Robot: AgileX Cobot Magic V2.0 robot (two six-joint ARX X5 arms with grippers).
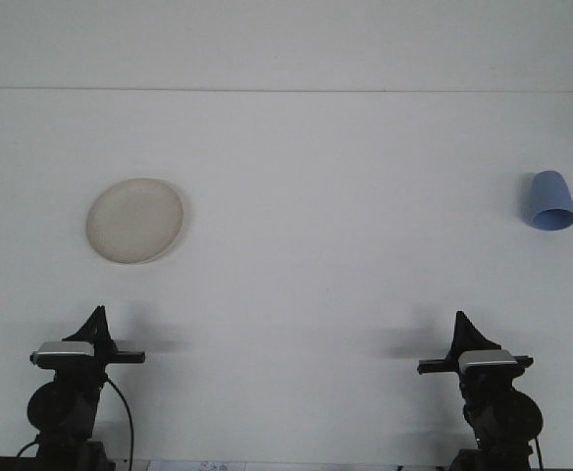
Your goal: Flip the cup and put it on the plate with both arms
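A round cream plate (134,220) lies flat on the white table (326,245), left of the middle. Far to the right, near the table's edge, is a blue cup (547,201); its narrow base points away and its wider mouth faces the near side, so it seems to lie on its side. My left gripper (95,324) is low at the front left, well short of the plate. At the front right, my right gripper (460,327) is a good way in front of the cup and to its left. Neither gripper touches anything.
The table's back edge meets a white wall (286,44) along a line across the top. Black arm bases with cables stand at the bottom left (66,412) and bottom right (497,417).
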